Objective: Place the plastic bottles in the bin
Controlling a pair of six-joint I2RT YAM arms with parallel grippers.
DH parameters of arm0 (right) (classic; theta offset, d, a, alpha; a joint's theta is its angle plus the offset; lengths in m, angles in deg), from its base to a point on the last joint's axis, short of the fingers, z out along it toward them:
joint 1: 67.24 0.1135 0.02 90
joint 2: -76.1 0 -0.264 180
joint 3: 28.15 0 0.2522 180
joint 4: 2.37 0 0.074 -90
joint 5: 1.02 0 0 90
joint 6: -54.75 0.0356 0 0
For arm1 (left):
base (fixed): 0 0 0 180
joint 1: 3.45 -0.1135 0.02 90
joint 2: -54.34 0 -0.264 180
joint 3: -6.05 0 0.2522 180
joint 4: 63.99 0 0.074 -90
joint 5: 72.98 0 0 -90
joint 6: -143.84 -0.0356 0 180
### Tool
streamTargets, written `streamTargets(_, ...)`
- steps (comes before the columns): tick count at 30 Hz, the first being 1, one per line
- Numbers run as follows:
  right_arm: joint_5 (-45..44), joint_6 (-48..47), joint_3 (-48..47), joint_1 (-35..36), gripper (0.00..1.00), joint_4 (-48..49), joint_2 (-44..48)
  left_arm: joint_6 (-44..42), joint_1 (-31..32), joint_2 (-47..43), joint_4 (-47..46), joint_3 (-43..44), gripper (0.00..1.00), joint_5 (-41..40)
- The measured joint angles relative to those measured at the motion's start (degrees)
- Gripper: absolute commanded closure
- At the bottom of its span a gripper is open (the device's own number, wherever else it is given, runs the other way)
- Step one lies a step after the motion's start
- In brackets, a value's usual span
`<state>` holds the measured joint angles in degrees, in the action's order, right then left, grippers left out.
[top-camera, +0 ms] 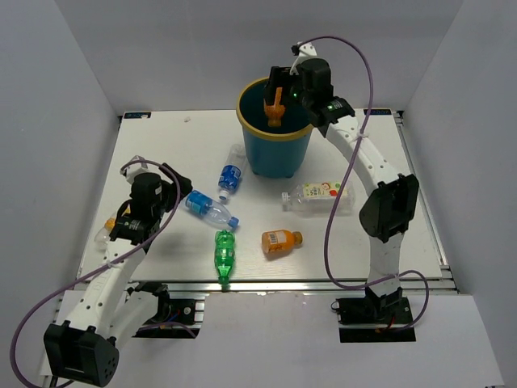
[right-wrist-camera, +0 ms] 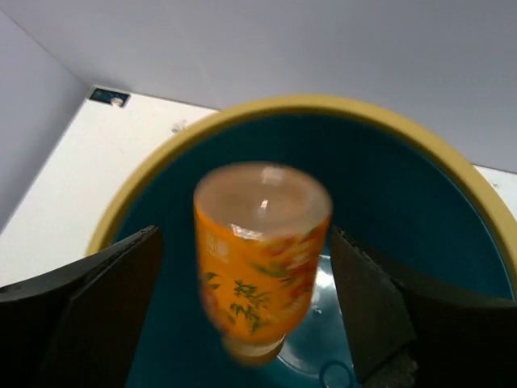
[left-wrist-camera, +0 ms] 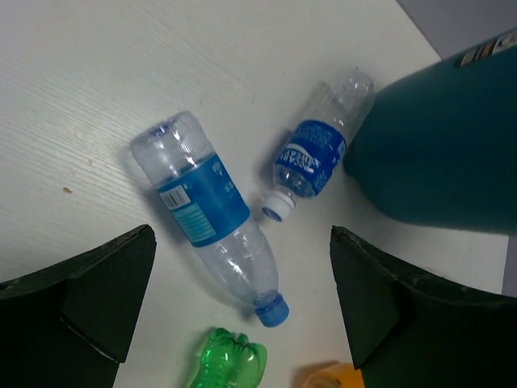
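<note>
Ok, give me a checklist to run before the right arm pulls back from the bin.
1. Right gripper jaws apart: ok, both fingers stand clear of the orange bottle.
2. Orange bottle over the bin opening: ok, teal interior shows all around it.
3. Bottle settled at the bottom: not yet, it looks blurred, neck down.
4. Bin upright: ok.
5. Left gripper open and empty: ok, above the blue-label bottle.
6. Bottles left on the table: not ok, several remain.
</note>
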<state>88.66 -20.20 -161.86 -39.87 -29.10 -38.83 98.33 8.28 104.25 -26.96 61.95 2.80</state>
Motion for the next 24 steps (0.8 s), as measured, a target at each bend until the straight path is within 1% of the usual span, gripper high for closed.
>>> streamTargets(3,-0.66,-2.08,1.27,0.44,0.11,-1.53,0.63,0.02,0.0,0.15,-0.81,-2.16,0.02,4.98)
streamTargets(7,-0.9,-4.87,3.98,0.57,0.11,-1.92,5.88,-0.04,0.0,0.35,-1.73,-4.85,0.02,12.0)
streamTargets(9,-1.51,-5.75,6.51,0.68,0.11,-1.75,10.56,0.0,0.0,0.28,-2.38,-6.62,0.02,14.99)
streamTargets(11,-2.56,-6.49,11.8,0.72,0.11,-1.29,16.94,0.2,0.31,0.13,-2.86,-8.61,0.02,17.92)
streamTargets(13,-3.98,-6.6,21.09,0.74,0.11,1.64,25.22,0.57,1.66,-0.13,-3.48,-10.58,0.02,19.82)
streamTargets(17,-7.56,-4.57,40.63,0.26,0.11,5.42,40.28,1.81,9.94,-0.09,-3.39,-12.66,0.02,19.71)
streamTargets(21,-8.79,-0.46,59.54,-2.34,0.11,10.67,50.45,3.56,16.98,2.86,-3.06,-12.85,0.02,16.96)
streamTargets(24,-8.17,2.97,69.51,-5.44,0.11,10.99,54.18,5.22,21.11,6.27,-2.16,-13.4,0.02,13.57)
